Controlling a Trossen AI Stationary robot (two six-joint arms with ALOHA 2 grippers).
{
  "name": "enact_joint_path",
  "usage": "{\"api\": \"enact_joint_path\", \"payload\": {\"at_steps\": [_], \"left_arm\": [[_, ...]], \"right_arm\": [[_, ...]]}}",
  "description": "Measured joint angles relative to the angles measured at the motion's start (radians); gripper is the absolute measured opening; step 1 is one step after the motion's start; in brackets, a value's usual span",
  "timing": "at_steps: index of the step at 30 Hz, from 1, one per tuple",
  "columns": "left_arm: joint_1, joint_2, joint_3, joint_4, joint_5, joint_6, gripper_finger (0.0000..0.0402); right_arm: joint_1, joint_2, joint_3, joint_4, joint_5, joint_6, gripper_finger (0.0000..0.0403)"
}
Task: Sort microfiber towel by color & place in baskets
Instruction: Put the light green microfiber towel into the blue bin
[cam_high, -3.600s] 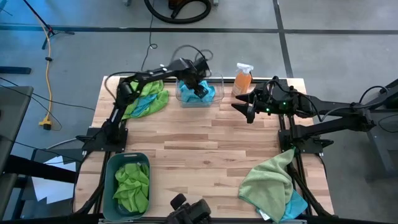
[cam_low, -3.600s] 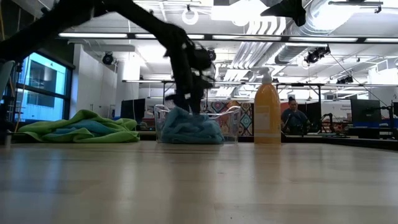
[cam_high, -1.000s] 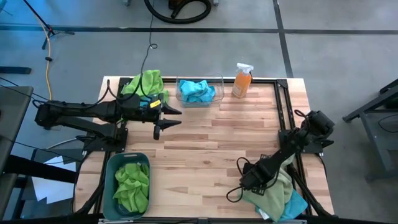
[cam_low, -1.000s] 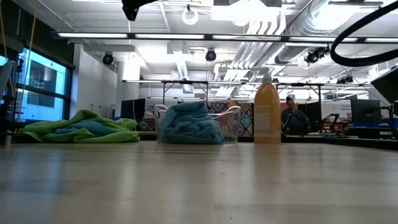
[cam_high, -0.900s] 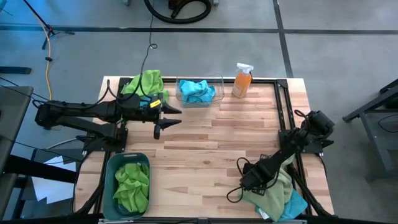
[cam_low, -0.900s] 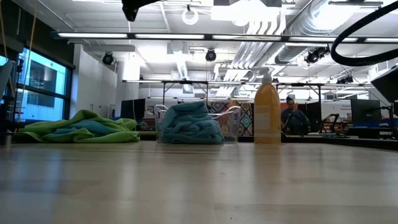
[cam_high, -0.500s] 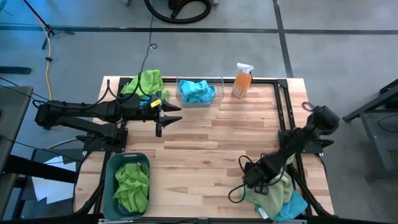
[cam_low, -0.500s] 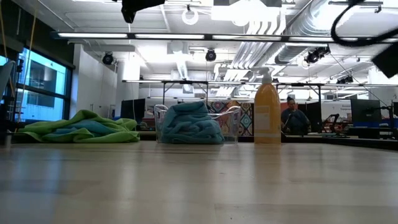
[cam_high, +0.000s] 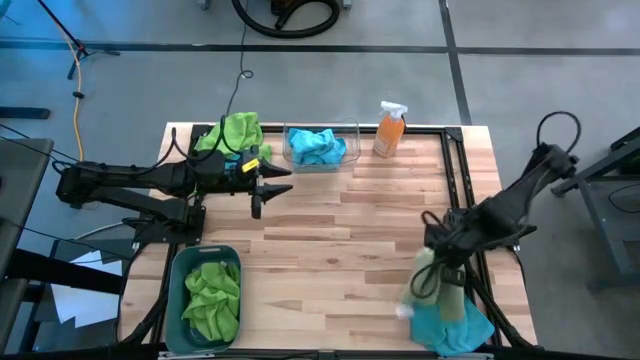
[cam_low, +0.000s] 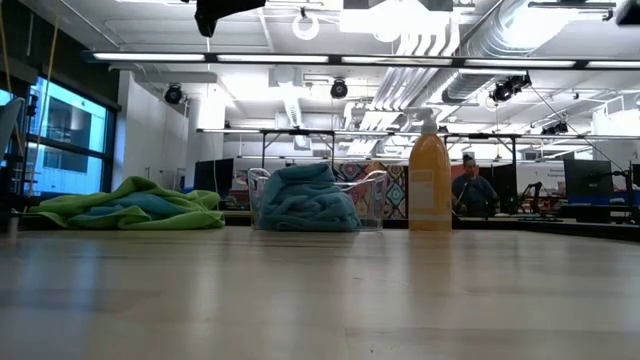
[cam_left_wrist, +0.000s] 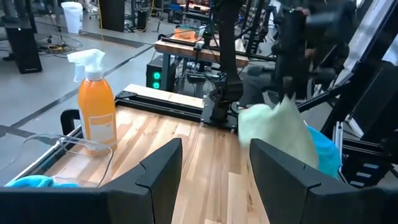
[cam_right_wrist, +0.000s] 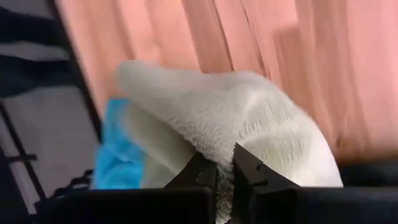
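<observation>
At the table's near right corner the right gripper (cam_right_wrist: 224, 168) has its fingers pinched tight on a pale green towel (cam_high: 432, 285), lifting a peak of it (the cloth shows blurred) above a turquoise towel (cam_high: 452, 328) lying flat beneath. The left gripper (cam_high: 262, 190) hangs over the far left of the table with its fingers spread and nothing between them, beside a green-and-blue towel pile (cam_high: 232, 135). The clear basket (cam_high: 352, 140) at the far edge holds turquoise cloth; the teal-grey basket (cam_high: 180, 265) at near left holds green ones. An orange spray bottle (cam_high: 389, 129) stands far right.
</observation>
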Motion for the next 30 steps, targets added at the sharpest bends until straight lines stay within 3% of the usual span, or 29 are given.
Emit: {"api": "enact_joint_path", "payload": {"at_steps": [8, 16, 26, 30], "left_arm": [[0.0, 0.0, 0.0, 0.0, 0.03, 0.0, 0.0179], [0.0, 0.0, 0.0, 0.093, 0.066, 0.001, 0.0179], [-0.011, 0.023, 0.002, 0.218, 0.058, 0.051, 0.0179], [-0.037, 0.064, 0.037, 0.224, 0.029, 0.052, 0.0181]], "right_arm": [[-0.028, -0.049, -0.001, 0.027, 0.122, -0.139, 0.0001], [-0.207, 0.036, -0.073, 0.416, 0.283, -0.466, 0.0001], [-0.501, 0.094, -0.069, 1.098, 0.206, -0.863, 0.0001], [-0.58, 0.115, -0.003, 1.155, 0.165, -0.948, 0.0001]]}}
